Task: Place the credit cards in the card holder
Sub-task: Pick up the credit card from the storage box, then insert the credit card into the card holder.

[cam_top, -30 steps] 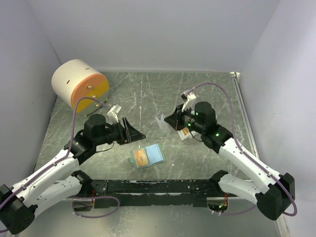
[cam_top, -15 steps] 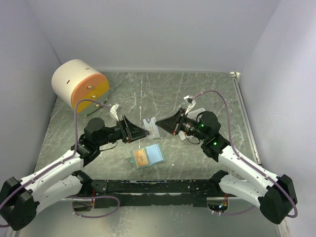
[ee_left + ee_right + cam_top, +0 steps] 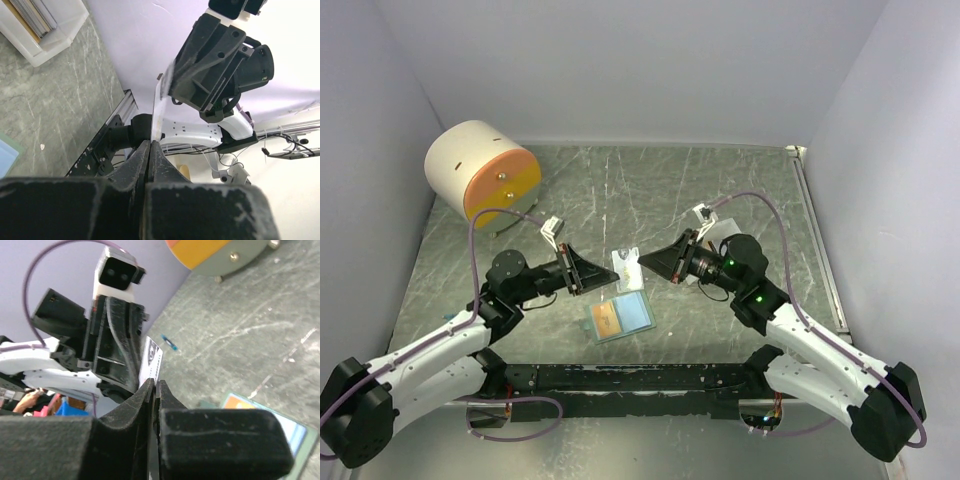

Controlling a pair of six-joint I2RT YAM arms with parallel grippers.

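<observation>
1. Left gripper [image 3: 607, 272]: clenched on the near edge of one white card [image 3: 625, 268]. The left wrist view shows the jaws pressed together on the card [image 3: 158, 112] with no gap.

2. Card: held in the air between the two fingertips, about flat. Its long axis appears to run about 12 to 6 o'clock in the top view.

3. Holder [image 3: 620, 318]: lies open on the table at 6 o'clock from the card, just below it. An orange card shows in its left half. Both arms stand about equally near.

4. Right gripper [image 3: 643, 263]: also clenched on the same card [image 3: 151, 360], from 3 o'clock.

5. Judgement: one gripper must let go before the card can go down to 6 o'clock.

6. Change: one second earlier the left jaws were spread and well apart from the card, which the right gripper held alone, farther toward 3 o'clock.
</observation>
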